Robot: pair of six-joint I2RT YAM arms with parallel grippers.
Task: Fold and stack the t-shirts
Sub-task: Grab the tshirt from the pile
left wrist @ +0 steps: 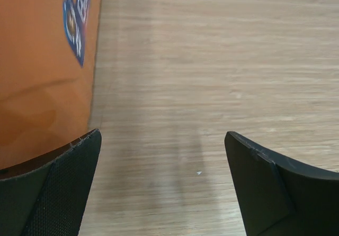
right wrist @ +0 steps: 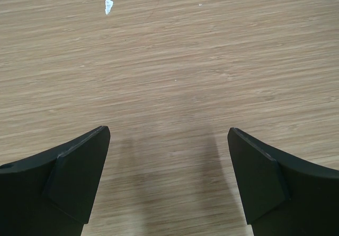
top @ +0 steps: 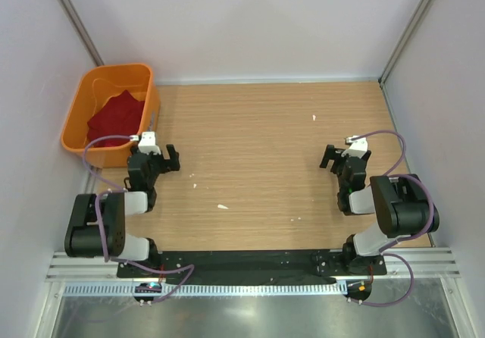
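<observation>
A dark crimson t-shirt (top: 115, 116) lies crumpled inside the orange tub (top: 83, 103) at the back left. No magenta-pink t-shirt shows in any view. My left gripper (top: 168, 158) is open and empty, low over the wood just right of the tub; its view shows the tub wall (left wrist: 42, 66) at the left and bare wood between the fingers (left wrist: 69, 188). My right gripper (top: 330, 157) is open and empty over bare wood at the right; its fingers (right wrist: 74, 172) frame only the tabletop.
The wooden tabletop (top: 265, 141) is walled by pale panels at left, back and right. Small white scraps lie on it (top: 223, 206), (top: 314, 117), and one shows in the right wrist view (right wrist: 108, 5). A black strip runs along the near edge (top: 250, 262).
</observation>
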